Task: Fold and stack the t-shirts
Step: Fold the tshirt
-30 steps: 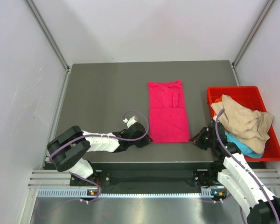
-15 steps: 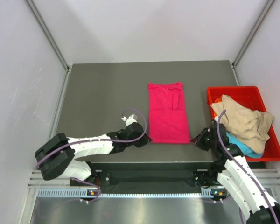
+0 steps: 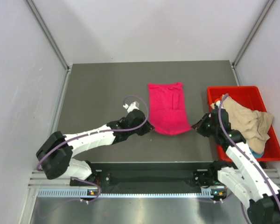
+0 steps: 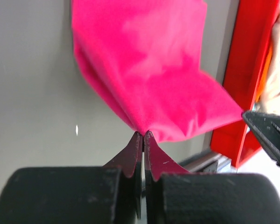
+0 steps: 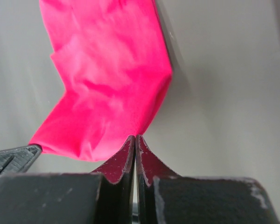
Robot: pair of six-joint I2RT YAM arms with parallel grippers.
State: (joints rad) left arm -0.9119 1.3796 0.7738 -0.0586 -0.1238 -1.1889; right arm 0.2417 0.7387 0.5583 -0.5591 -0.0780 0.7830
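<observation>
Matte dark grey bench (image 3: 98, 93) is sitting boxed in by plain white panels: back wall (image 3: 149, 28), left wall (image 3: 18, 93), right wall (image 3: 273, 56). Aluminium posts (image 3: 46, 32) are running up from both far corners. Slotted rail (image 3: 144, 177) is lining the near edge. Brushed metal sheet (image 3: 144, 210) below is catching soft, even light.

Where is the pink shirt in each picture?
Top view: pink shirt lies in the middle of the table, just left of the red bin.
Left wrist: it fills the upper middle.
Right wrist: it is in the upper left.
Shared landmark: the grey table under it in all three.
</observation>
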